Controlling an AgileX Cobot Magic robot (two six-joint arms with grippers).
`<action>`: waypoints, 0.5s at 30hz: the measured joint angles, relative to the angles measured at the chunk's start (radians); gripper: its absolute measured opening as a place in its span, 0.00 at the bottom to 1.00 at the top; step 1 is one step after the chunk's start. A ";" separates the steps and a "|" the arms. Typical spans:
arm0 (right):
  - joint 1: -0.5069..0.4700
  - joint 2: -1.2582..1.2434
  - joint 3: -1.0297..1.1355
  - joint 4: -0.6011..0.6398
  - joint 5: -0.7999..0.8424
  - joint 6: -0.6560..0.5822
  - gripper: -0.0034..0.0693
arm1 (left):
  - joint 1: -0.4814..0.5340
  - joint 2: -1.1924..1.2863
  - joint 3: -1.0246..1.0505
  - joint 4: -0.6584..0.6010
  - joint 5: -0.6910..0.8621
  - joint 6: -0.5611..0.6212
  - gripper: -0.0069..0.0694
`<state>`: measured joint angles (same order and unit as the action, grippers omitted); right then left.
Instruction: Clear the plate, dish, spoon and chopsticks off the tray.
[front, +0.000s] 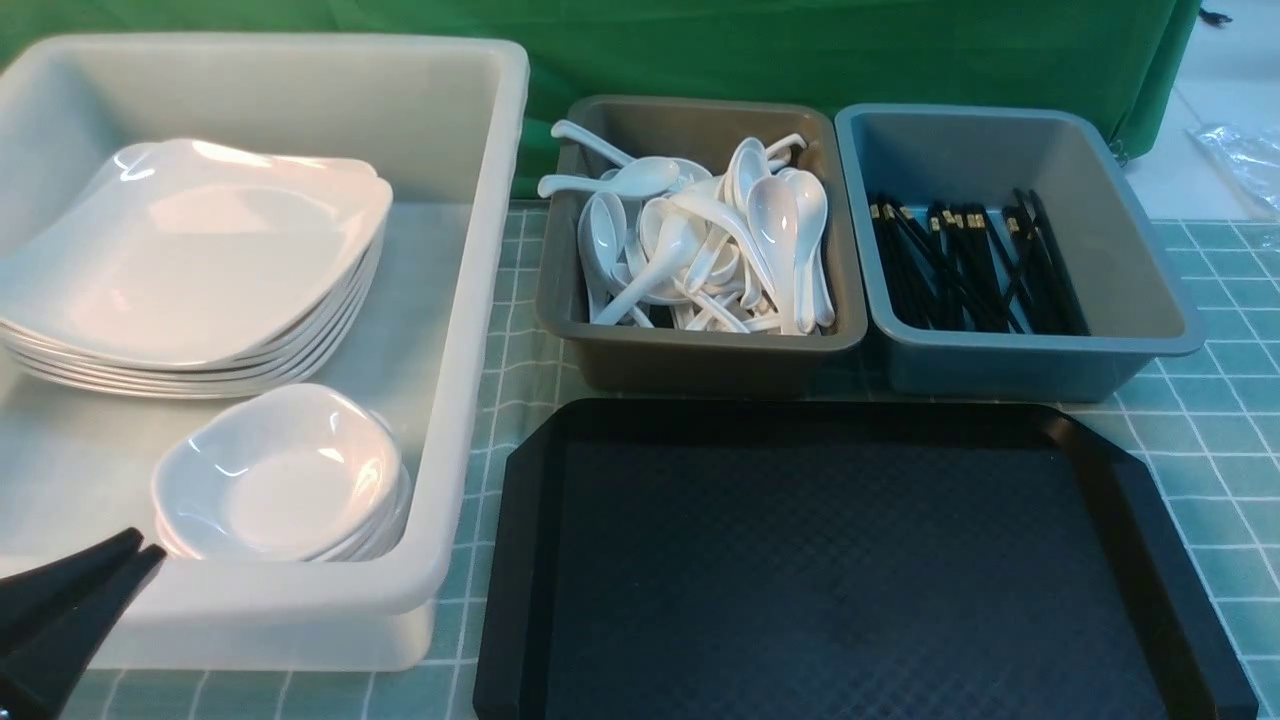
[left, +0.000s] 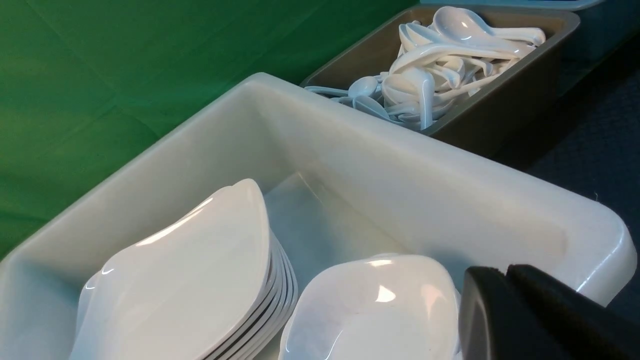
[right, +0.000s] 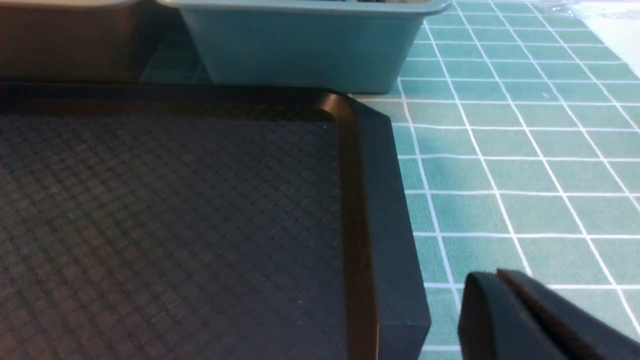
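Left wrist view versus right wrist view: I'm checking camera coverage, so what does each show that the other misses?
Only the left wrist view shows the white tub with stacked plates and dishes, the spoons and the shut left gripper. Only the right wrist view shows the checked cloth and shut right gripper. Both show the teal bin, brown bin and black tray.

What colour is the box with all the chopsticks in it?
The chopstick box is blue-grey, and the chopsticks are black. The front view shows it best.
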<state>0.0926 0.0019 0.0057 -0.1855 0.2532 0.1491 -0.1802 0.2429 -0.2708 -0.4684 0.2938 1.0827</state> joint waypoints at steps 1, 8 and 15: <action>0.000 0.000 0.000 0.000 0.001 0.000 0.07 | 0.000 0.000 0.000 0.001 0.000 0.000 0.11; 0.000 0.000 0.000 0.000 0.001 0.002 0.08 | 0.000 0.000 0.000 0.002 0.000 0.001 0.11; 0.000 0.000 0.000 0.000 0.001 0.003 0.09 | 0.000 0.000 0.000 0.002 0.000 0.003 0.11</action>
<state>0.0926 0.0019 0.0057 -0.1855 0.2542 0.1519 -0.1802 0.2429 -0.2708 -0.4664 0.2941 1.0860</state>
